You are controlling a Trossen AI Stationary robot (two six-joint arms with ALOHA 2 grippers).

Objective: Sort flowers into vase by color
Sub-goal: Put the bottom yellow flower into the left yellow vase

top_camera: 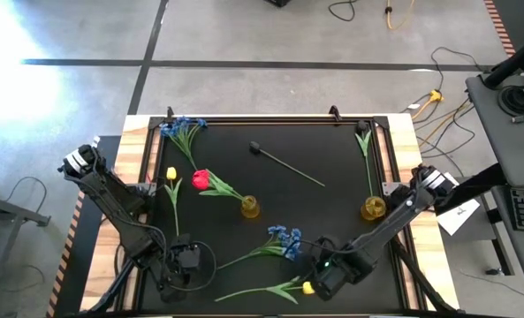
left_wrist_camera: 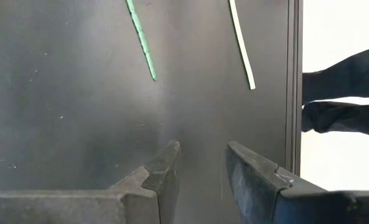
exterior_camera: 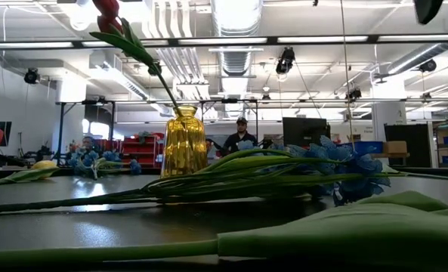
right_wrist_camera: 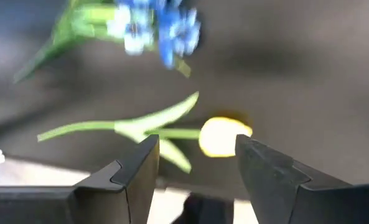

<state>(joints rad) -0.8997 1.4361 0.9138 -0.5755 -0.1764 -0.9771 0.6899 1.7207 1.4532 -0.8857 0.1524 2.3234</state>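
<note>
My right gripper (top_camera: 317, 283) (right_wrist_camera: 196, 162) is open near the table's near edge, just above a yellow tulip (top_camera: 307, 287) (right_wrist_camera: 223, 135) lying on the mat. Its fingers are still above the head without touching it. A blue spray (top_camera: 285, 238) (right_wrist_camera: 156, 25) lies just beyond. My left gripper (top_camera: 186, 262) (left_wrist_camera: 203, 168) is open over bare mat at the near left, with two stem ends (left_wrist_camera: 144, 46) ahead of it. A red tulip (top_camera: 200, 179) stands with its stem in an amber vase (top_camera: 249, 208) (exterior_camera: 184, 143). Another yellow tulip (top_camera: 171, 174) and another blue spray (top_camera: 182, 128) lie at the left.
A second amber vase (top_camera: 374, 208) at the right holds a green leafy stem (top_camera: 364, 141). A dark thin stick with a knob (top_camera: 284, 163) lies at the far middle. A raised frame (top_camera: 270, 121) borders the mat. A person (exterior_camera: 241, 136) stands beyond the table.
</note>
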